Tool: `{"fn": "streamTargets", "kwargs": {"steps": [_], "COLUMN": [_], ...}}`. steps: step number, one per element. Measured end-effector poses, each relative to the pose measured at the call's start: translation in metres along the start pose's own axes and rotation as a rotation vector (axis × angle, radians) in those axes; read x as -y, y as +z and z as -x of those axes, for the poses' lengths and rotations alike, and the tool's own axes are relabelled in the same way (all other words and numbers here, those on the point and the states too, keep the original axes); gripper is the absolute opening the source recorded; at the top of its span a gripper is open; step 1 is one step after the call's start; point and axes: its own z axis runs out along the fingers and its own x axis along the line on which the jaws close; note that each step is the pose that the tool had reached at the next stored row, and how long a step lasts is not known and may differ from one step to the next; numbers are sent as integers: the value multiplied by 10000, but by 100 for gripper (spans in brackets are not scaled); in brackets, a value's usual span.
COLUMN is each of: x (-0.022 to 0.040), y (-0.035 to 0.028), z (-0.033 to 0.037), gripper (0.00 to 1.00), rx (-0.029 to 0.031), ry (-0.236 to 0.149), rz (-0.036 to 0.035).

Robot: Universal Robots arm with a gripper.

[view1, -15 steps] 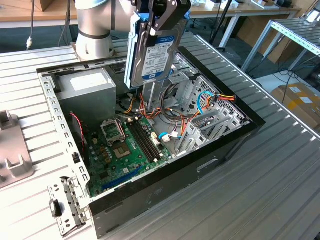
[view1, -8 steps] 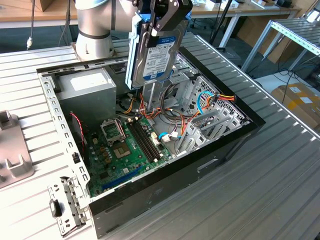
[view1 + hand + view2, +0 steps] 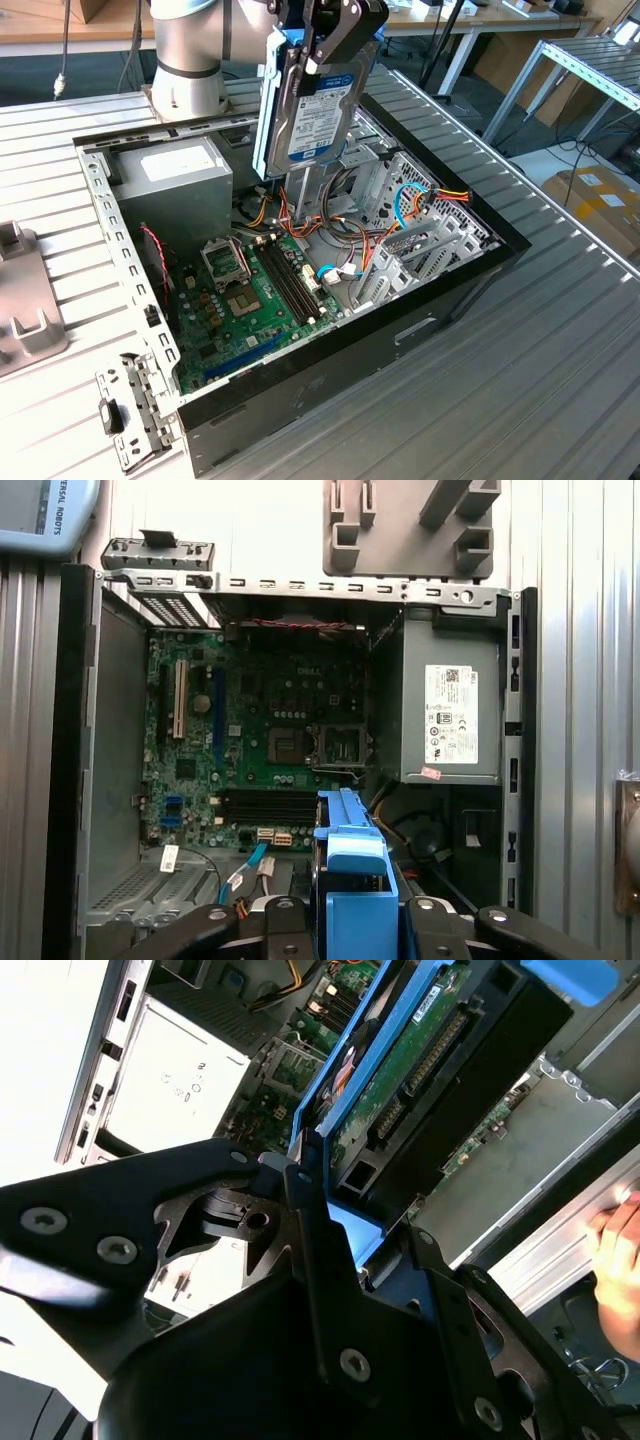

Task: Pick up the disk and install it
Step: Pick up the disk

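Note:
The disk (image 3: pixel 318 100), a silver-grey drive with a white label in a light-blue frame, hangs upright above the open computer case (image 3: pixel 400 330). My gripper (image 3: pixel 335 45) is shut on its upper edge. In the second wrist view the disk's green circuit side (image 3: pixel 420 1060) and blue frame run out from my gripper (image 3: pixel 340 1225). In the first wrist view the blue frame (image 3: pixel 352 875) sits between my black fingers (image 3: pixel 280 920), above the case's inside.
Inside the case are a grey power supply box (image 3: pixel 185 180), the green motherboard (image 3: pixel 250 290), a metal drive cage (image 3: pixel 420 220) and loose coloured cables (image 3: pixel 330 215). A grey fixture (image 3: pixel 25 300) lies on the slatted table. A person's hand (image 3: pixel 620 1245) rests near the case.

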Motion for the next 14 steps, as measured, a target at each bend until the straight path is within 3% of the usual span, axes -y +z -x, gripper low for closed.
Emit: {"fn": "streamTargets", "kwargs": {"steps": [14], "x": [16], "y": [-4], "z": [-102], "gripper": [37], "rx": [0], "ry": [0], "rz": [0]}}
